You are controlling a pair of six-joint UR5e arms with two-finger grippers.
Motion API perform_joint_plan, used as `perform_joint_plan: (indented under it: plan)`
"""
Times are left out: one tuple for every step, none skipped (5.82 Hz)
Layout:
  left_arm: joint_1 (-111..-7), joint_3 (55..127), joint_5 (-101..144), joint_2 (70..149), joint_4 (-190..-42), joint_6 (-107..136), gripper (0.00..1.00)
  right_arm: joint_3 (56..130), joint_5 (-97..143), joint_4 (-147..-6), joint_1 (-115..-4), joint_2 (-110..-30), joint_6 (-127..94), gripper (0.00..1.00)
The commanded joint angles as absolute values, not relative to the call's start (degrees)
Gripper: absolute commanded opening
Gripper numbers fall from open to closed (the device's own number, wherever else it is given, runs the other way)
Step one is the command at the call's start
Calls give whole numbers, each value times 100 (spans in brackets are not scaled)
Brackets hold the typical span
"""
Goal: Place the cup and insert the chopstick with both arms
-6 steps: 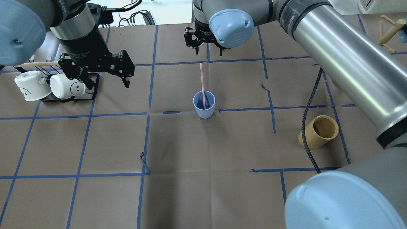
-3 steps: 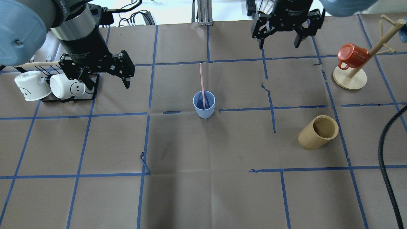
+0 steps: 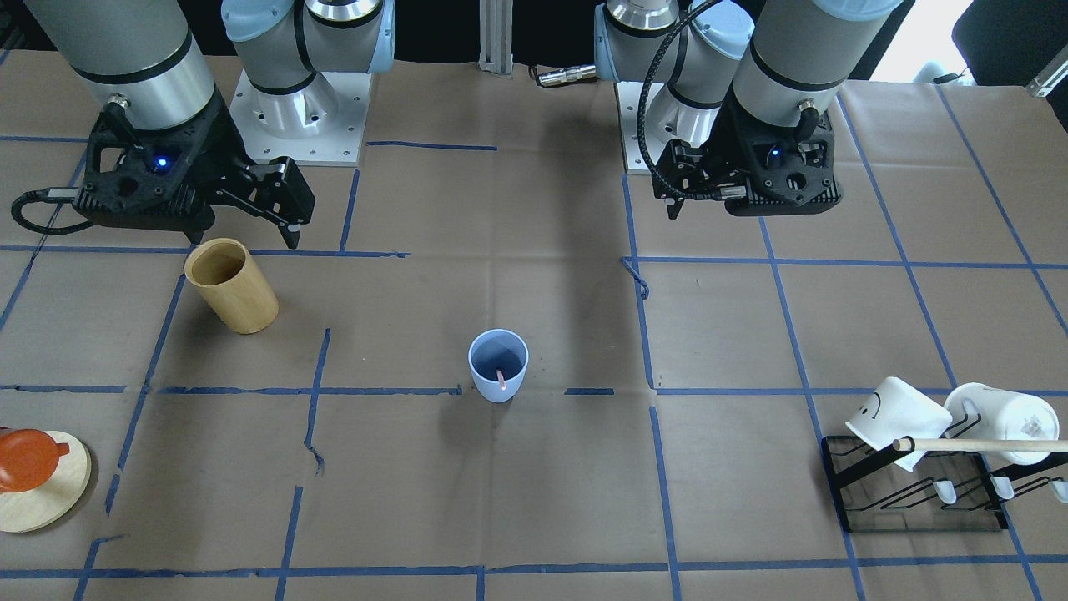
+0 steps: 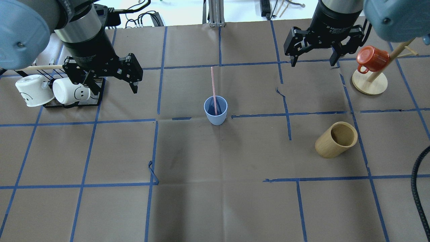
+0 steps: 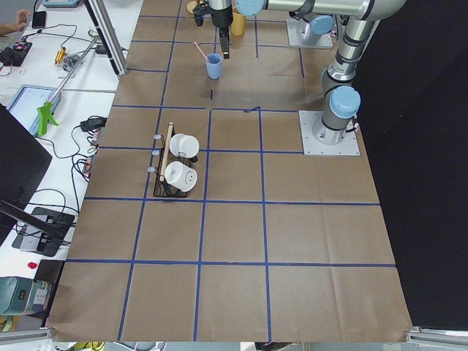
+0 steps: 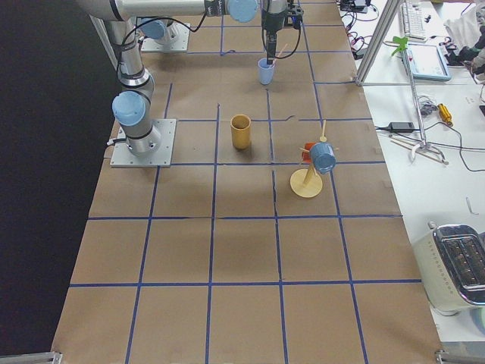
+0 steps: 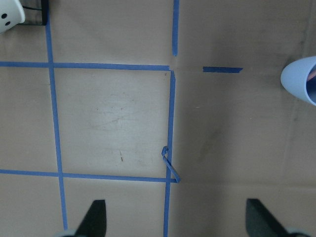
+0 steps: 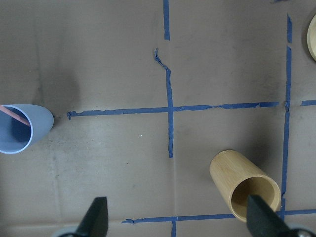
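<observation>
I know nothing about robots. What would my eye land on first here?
A pale blue cup stands at the centre with a pink chopstick leaning out of it. The left hand and right hand hang open to either side, both empty.

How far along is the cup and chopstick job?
It looks finished. The light blue plastic cup stands upright with the thin pink chopstick leaning inside it. Nothing is in hand: the left gripper and the right gripper both hang open and empty, away from the cup. Nothing seems left.
</observation>
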State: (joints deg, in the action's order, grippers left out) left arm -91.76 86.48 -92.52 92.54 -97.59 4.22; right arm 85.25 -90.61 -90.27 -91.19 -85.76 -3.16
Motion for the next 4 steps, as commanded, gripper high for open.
perform_joint_plan:
  plan:
    - [-9176, 8657, -9255, 9255, -9756, 422, 99, 8560, -9097, -9035, -9140, -8587, -263, 100]
    - [-9176, 8657, -9255, 9264, -9747, 422, 99, 8613, -9097, -9035, -9132, -8630, -272, 100]
    - [-9176, 8657, -9255, 9255, -9747, 422, 99, 8674, -9053, -9035, -9132, -8648, -299, 100]
    - [-9176, 8657, -9246, 9264, -9747, 422, 99, 8675, -9053, -9044, -9132, -8648, -299, 100]
